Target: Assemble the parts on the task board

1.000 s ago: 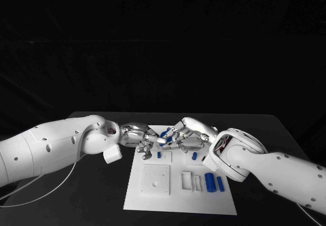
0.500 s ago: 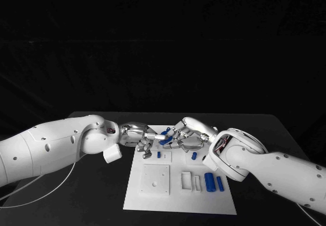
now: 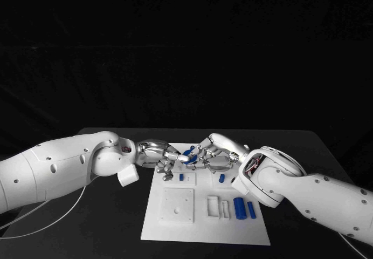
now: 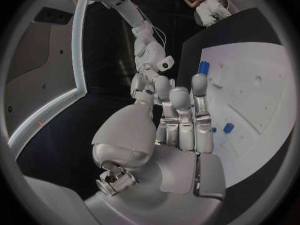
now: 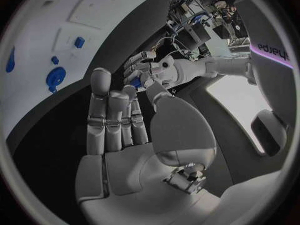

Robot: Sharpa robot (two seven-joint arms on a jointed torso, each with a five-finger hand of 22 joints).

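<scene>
The white task board (image 3: 204,229) lies in the middle of the black table. Over its far end my left hand (image 3: 158,155) and right hand (image 3: 216,152) meet fingertip to fingertip. A small blue part (image 3: 189,155) sits between them, above the board. My right hand's fingers curl round it and seem to pinch it. The left hand's fingertips (image 3: 175,159) reach it, but I cannot tell whether they grip. In the right wrist view my right hand (image 5: 119,125) points at the left hand (image 5: 147,69). In the left wrist view my left hand (image 4: 181,120) stretches over the board (image 4: 262,80).
On the board lie a short blue peg (image 3: 181,176), another blue piece (image 3: 221,178), and two blue cylinders (image 3: 239,208) (image 3: 251,210) near white blocks (image 3: 214,208). A square white plate (image 3: 178,205) sits on its left half. Black table lies on both sides.
Both hands stay together over the board's far end. Their fingers have shifted slightly around the blue part, which has hardly moved.
</scene>
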